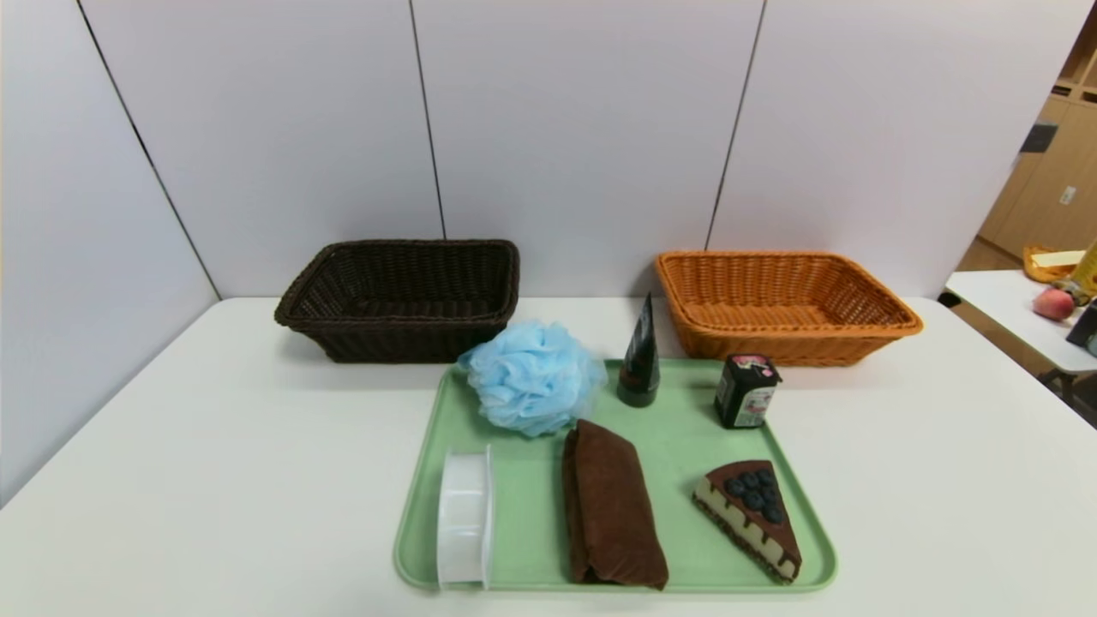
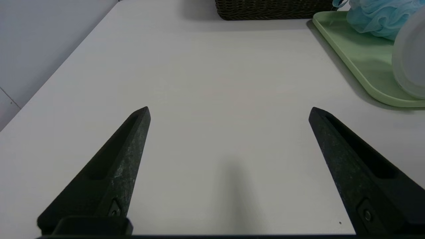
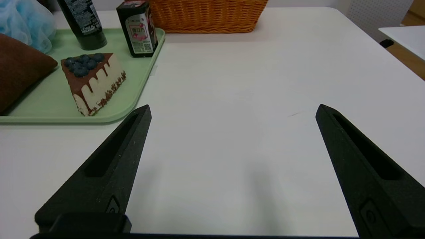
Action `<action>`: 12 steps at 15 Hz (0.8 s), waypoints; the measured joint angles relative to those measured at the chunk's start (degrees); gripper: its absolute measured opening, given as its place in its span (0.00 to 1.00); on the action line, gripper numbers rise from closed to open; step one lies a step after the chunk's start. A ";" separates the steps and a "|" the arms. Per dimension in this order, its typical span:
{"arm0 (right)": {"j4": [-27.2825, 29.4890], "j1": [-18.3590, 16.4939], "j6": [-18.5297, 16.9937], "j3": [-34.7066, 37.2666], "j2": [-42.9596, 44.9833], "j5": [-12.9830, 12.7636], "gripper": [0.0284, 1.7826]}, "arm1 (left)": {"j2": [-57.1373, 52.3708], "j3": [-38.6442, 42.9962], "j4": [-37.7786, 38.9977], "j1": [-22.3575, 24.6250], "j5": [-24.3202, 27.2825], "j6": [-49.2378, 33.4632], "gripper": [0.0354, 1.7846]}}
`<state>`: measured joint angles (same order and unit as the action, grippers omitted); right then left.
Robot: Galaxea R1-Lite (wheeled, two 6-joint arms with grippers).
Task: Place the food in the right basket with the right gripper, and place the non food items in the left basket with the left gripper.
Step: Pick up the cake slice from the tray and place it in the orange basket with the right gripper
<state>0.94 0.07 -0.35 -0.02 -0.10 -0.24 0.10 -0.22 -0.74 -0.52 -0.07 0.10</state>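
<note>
On a green tray lie a cake wedge, a black carton, a light-blue bath puff, a brown towel, a white tub on its side and a black cone tube. The dark brown basket stands back left, the orange-tan basket back right; both look empty. My left gripper is open over bare table beside the tray. My right gripper is open over bare table on the tray's other side, near the cake. Neither shows in the head view.
The white table has free room on both sides of the tray. Grey wall panels stand right behind the baskets. A second table with fruit stands at the far right.
</note>
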 joint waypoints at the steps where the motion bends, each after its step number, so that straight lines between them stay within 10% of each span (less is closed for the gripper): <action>1: 0.21 0.02 0.09 -0.11 -0.28 0.00 0.96 | 0.00 -0.22 -0.24 0.00 0.02 0.41 0.94; 6: 6.74 0.34 -1.40 -12.76 -7.61 1.76 0.96 | 5.77 -17.47 -11.93 -0.02 1.33 1.80 0.94; 12: 31.52 1.71 -6.21 -59.39 -42.81 7.18 0.96 | 34.82 -54.63 -36.46 -0.18 7.42 -3.16 0.94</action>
<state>32.46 1.78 -6.56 -59.42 -42.91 6.94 34.91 -54.85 -37.21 -0.71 7.35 -3.06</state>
